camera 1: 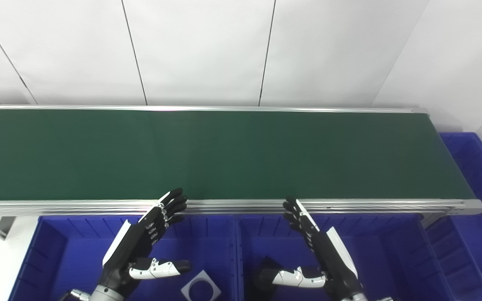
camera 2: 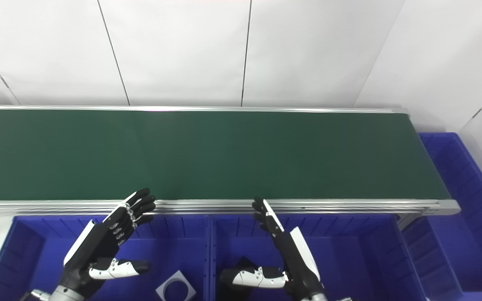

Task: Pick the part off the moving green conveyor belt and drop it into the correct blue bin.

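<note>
Both the left hand [camera 1: 147, 238] and right hand [camera 1: 318, 246] hover open and empty over the bins [camera 1: 391, 251], waiting; the belt [camera 1: 224, 154] shows no part, so the next move needs one to arrive.

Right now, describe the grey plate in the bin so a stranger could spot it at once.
Below the green belt sit two blue bins side by side. In the left bin, near its right wall and beside the left hand, lies the plate: flat, square, grey, with a large round hole.
</note>
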Controlling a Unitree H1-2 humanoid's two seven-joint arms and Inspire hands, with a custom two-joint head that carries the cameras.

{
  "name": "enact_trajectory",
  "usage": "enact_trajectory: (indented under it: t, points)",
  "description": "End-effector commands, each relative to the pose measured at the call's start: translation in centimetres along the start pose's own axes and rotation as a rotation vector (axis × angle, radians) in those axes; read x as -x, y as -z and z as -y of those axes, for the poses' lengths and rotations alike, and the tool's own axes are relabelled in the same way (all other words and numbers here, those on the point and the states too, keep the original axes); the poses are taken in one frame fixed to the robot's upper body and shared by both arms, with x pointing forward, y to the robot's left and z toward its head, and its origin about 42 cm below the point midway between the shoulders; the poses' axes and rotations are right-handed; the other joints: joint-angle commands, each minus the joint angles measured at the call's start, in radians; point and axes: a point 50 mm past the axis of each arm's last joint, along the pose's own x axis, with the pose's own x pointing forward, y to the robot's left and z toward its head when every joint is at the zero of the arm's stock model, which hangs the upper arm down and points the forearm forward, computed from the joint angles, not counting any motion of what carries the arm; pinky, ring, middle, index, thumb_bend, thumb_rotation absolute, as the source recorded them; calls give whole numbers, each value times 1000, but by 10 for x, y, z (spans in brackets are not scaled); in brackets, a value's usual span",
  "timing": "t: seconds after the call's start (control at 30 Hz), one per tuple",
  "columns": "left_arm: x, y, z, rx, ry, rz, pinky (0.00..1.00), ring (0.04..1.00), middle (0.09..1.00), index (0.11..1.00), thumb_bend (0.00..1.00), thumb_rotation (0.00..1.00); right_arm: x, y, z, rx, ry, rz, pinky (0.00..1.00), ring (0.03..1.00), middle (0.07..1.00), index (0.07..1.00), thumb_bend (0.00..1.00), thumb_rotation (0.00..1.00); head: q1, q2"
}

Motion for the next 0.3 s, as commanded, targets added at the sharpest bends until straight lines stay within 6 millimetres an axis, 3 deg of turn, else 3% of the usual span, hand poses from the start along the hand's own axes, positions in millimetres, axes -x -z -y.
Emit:
enact_trajectory:
  t: [0.0,0.27]
  points:
    - [-3,-11,-1,-29,3,54,873,910,914,903,907,265,1,-11,1,3,14,83,902,922,957,983,940,298,4,5]
    - [-8,-11,1,-56,29,48,880,921,925,916,911,257,0,-10,4,8,-8,68,897,932,975,995,937,283,12,7]
